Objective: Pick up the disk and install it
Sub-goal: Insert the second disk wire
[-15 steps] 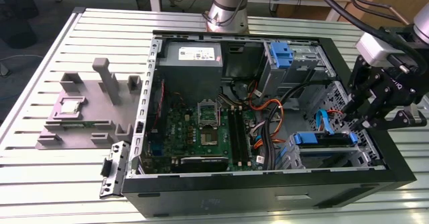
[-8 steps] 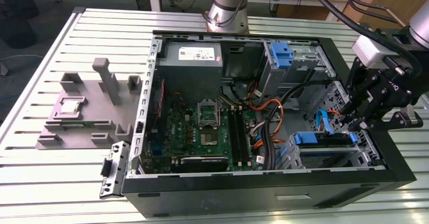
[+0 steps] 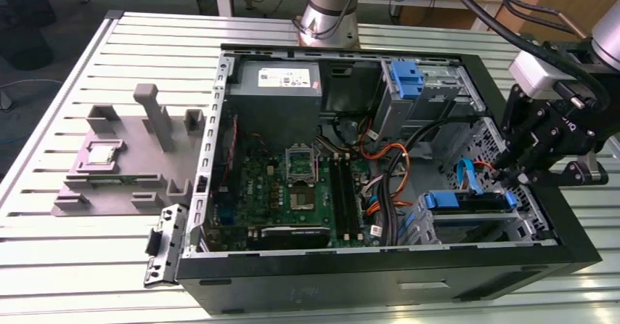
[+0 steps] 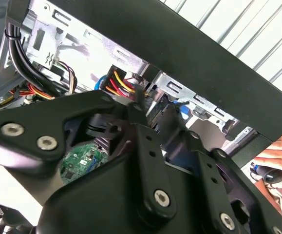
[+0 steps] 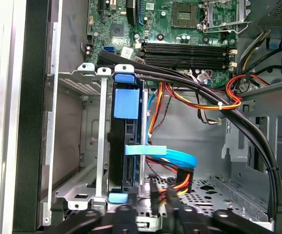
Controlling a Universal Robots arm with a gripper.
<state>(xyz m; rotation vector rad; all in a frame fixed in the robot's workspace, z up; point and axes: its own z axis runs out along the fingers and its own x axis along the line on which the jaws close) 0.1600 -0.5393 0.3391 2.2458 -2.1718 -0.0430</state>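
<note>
Hanging low at the near corner of the open computer case (image 3: 388, 288), on the exterior view's right, the gripper (image 3: 518, 177) sits just beside the drive cage (image 3: 528, 226). Open or closed: cannot tell. Contact with cage: cannot tell either. The disk (image 3: 468, 200) is in that cage, with its bright blue bracket facing up out of the case. In the first wrist view it stands on edge between the cage's metal rails, and a light blue flat cable (image 5: 172, 157) loops just beside it. A person's hand (image 4: 279, 151) shows outside the case wall in the second wrist view. Further in, the green motherboard (image 3: 290, 193) lies flat on the case floor. Beyond it is the grey power supply (image 3: 276, 84), then the arm's base (image 3: 324, 11) at the far edge. Outside the case, on the exterior view's left, a grey fixture (image 3: 145, 186) rests on the slatted table (image 3: 58, 258) and carries a small square processor chip (image 3: 104, 154), well apart from the gripper.
</note>
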